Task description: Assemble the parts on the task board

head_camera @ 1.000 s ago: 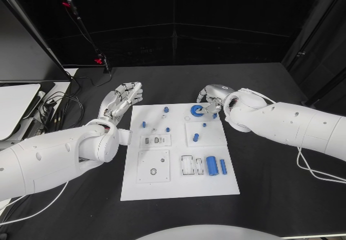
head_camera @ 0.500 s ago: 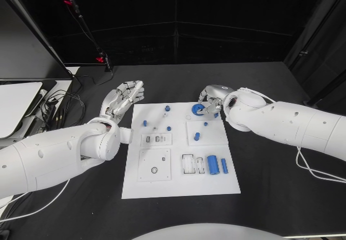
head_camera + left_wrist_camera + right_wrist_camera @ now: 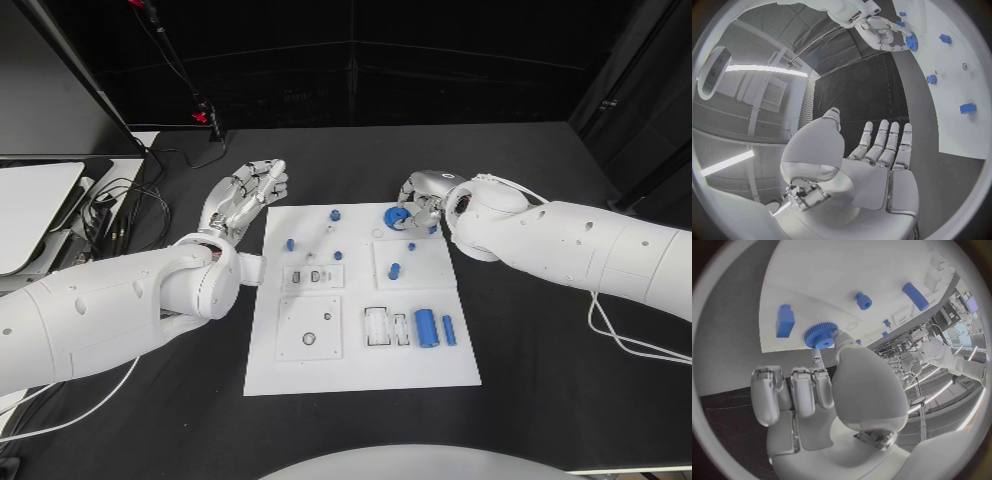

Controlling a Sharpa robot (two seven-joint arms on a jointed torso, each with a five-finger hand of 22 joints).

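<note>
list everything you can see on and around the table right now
table: one, black, under everything
task board: one, white, middle of the table
gear: one, blue, far right corner of the board, at the right hand's fingertips
cylinder: one, blue, lying near the board's right edge, thinner blue bar beside it
small pegs: several, blue, far half of the board
cables: a bundle, dark, on the table's left
left robot hand: one, silver, fingers apart, holding nothing, off the board's far left corner
right robot hand: one, silver, touching the gear

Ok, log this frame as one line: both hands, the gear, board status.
left hand: open, beside task board | right hand: fingers at blue gear, grip unclear | assembly: loose parts on board
</note>
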